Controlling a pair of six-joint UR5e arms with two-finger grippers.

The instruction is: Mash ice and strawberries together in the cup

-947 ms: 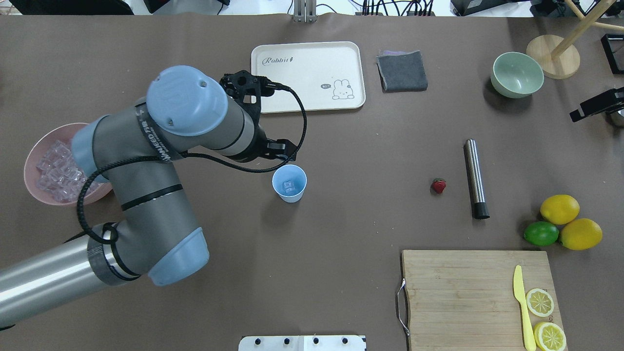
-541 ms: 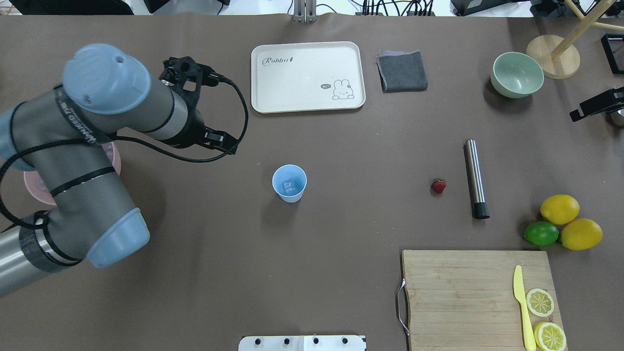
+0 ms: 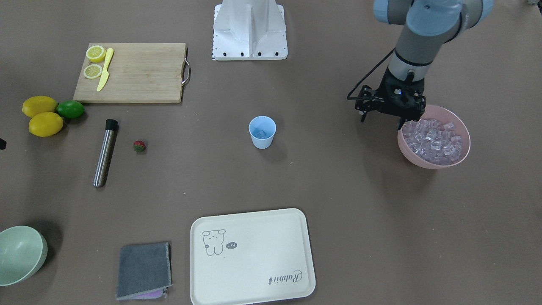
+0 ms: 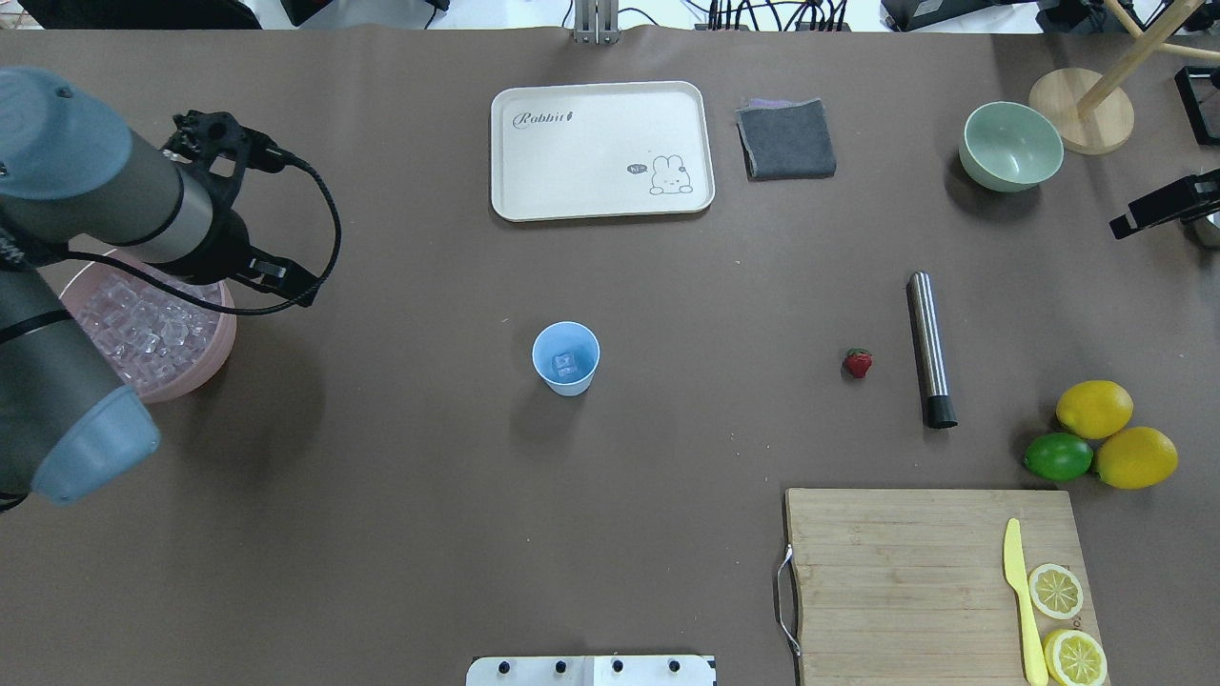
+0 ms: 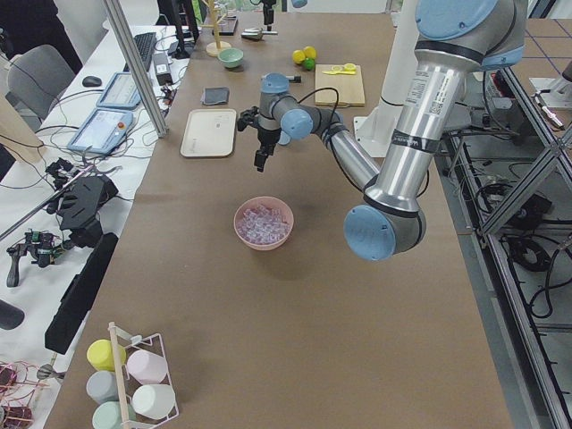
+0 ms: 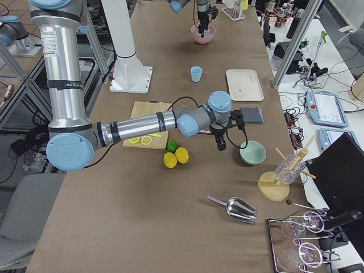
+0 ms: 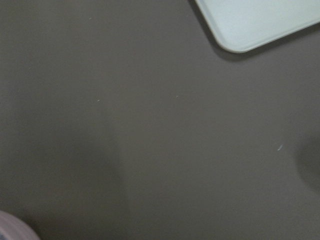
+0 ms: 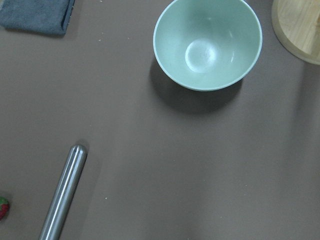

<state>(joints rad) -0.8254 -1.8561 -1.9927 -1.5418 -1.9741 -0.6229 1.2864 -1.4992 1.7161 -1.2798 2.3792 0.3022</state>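
At table centre, the cup (image 4: 566, 358) stands upright with one cube of ice (image 4: 566, 363) inside. The strawberry (image 4: 858, 363) lies well to its right, near the steel muddler (image 4: 930, 349). Overhead, the left gripper (image 3: 399, 122) is visible. The front-facing view shows it over the pink bowl (image 3: 423, 160) rim, jaws wide open. Right gripper (image 6: 220, 142): likewise wide open.

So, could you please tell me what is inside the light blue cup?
A clear ice cube lies on the bottom of the cup; the strawberry is not inside. Anything beneath the cube cannot be seen.
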